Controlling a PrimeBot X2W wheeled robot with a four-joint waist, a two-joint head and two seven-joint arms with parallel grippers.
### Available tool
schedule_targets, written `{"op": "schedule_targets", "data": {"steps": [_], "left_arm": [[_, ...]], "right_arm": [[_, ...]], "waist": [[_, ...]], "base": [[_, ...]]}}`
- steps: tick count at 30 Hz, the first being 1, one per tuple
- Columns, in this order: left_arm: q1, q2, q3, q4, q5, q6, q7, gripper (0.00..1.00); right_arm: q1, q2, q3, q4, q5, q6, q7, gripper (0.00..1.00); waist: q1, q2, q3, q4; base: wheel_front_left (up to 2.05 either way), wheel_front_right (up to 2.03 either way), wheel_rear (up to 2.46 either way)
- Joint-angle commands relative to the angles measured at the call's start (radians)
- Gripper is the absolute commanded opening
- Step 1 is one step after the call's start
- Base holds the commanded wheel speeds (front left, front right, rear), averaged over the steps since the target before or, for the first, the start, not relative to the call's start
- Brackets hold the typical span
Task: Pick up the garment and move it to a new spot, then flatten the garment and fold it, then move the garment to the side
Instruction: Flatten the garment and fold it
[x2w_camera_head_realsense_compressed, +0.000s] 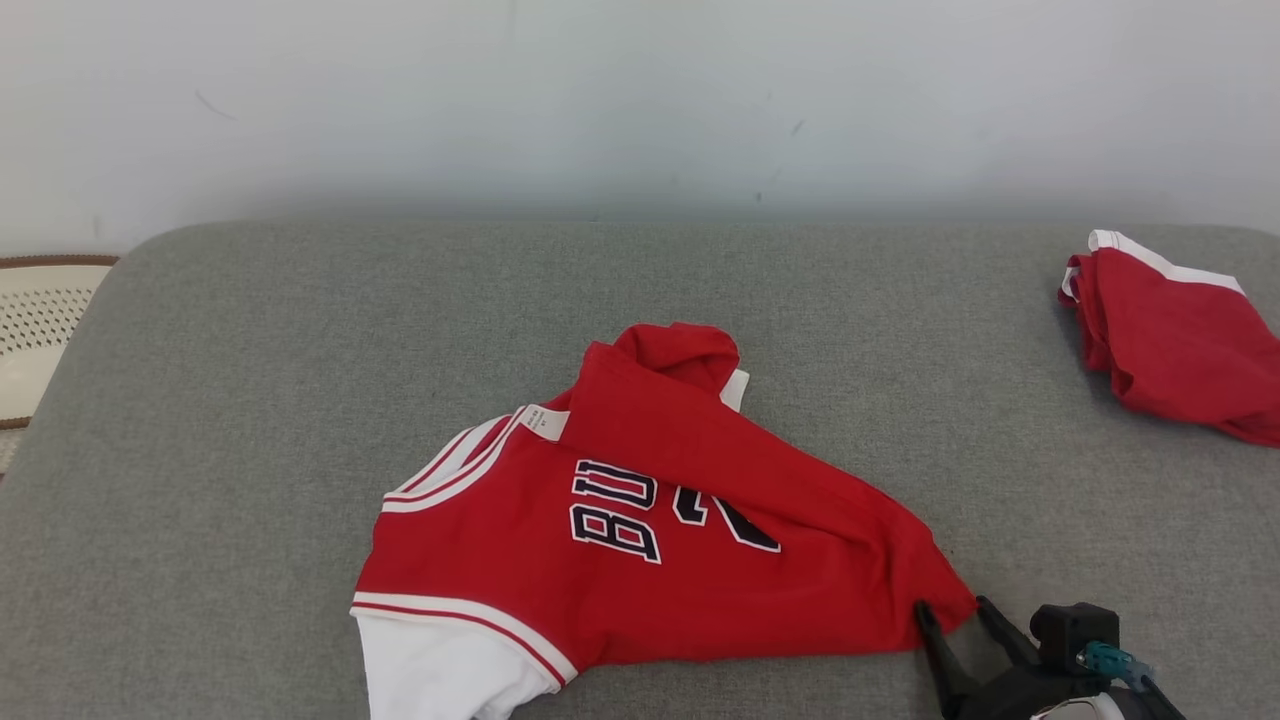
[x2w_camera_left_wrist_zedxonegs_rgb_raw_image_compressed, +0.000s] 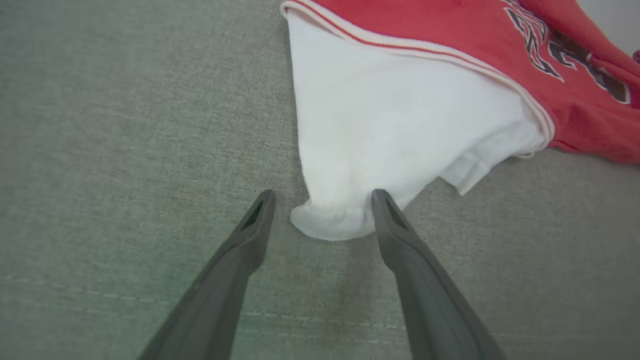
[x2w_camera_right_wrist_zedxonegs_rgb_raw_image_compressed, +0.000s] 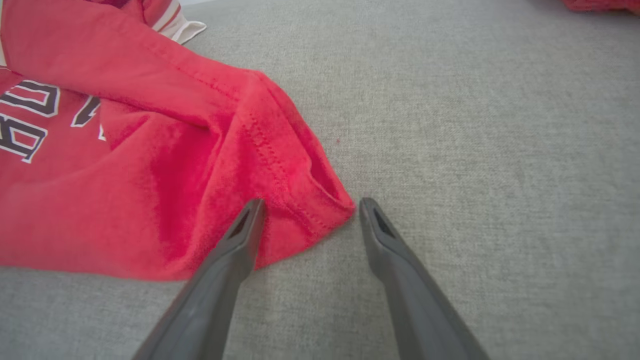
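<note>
Fingers (x2w_camera_left_wrist_zedxonegs_rgb_raw_image_compressed: 248, 237) wide apart, left gripper (x2w_camera_left_wrist_zedxonegs_rgb_raw_image_compressed: 322, 196) and right gripper (x2w_camera_right_wrist_zedxonegs_rgb_raw_image_compressed: 310, 204) straddling garment (x2w_camera_head_realsense_compressed: 520, 585) corners

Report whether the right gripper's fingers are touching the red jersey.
Cannot tell. In the right wrist view the jersey corner lies between the open fingers; one overlaps the cloth, but pressing or hovering is unclear.

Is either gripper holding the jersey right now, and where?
Nothing is held. The left gripper stands open around the white sleeve tip of the jersey; the right gripper stands open at its red hem corner.
</note>
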Motion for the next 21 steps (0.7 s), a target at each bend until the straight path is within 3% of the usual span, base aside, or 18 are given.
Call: {"op": "schedule_targets", "data": {"steps": [1, 2, 3, 12, 21], "left_arm": [[-0.01, 0.001, -0.008, 0.018, -0.015, -0.006, -0.003, 0.67], [-0.017, 0.001, -0.016, 0.029, -0.02, -0.009, -0.002, 0.22], [-0.023, 0.0, -0.027, 0.037, -0.022, -0.012, -0.002, 0.0], [-0.012, 0.001, -0.003, -0.042, -0.015, 0.001, -0.003, 0.0], [-0.002, 0.012, 0.049, -0.243, 0.02, -0.012, -0.003, 0.0]], "right_arm": [[-0.017, 0.0, 0.01, 0.02, 0.009, -0.001, -0.008, 0.34], [-0.026, 0.001, 0.02, 0.036, 0.014, -0.001, -0.011, 0.0], [-0.032, 0.003, 0.027, 0.046, 0.021, -0.001, -0.016, 0.0], [-0.036, -0.02, 0.048, 0.042, 0.074, -0.001, -0.043, 0.0], [0.015, -0.057, 0.051, -0.156, 0.168, -0.001, -0.042, 0.0]], "waist": [[-0.0001, 0.0, 0.002, 0.002], [-0.0001, 0.0, 0.003, 0.002], [-0.0001, 0.0, 0.003, 0.003], [-0.0001, 0.0, -0.018, -0.001], [-0.0001, 0.0, -0.043, -0.025]], "base": [[0.0, 0.0, 0.0], [0.0, 0.0, 0.0], [0.0, 0.0, 0.0], [0.0, 0.0, 0.0], [0.0, 0.0, 0.0]]}}
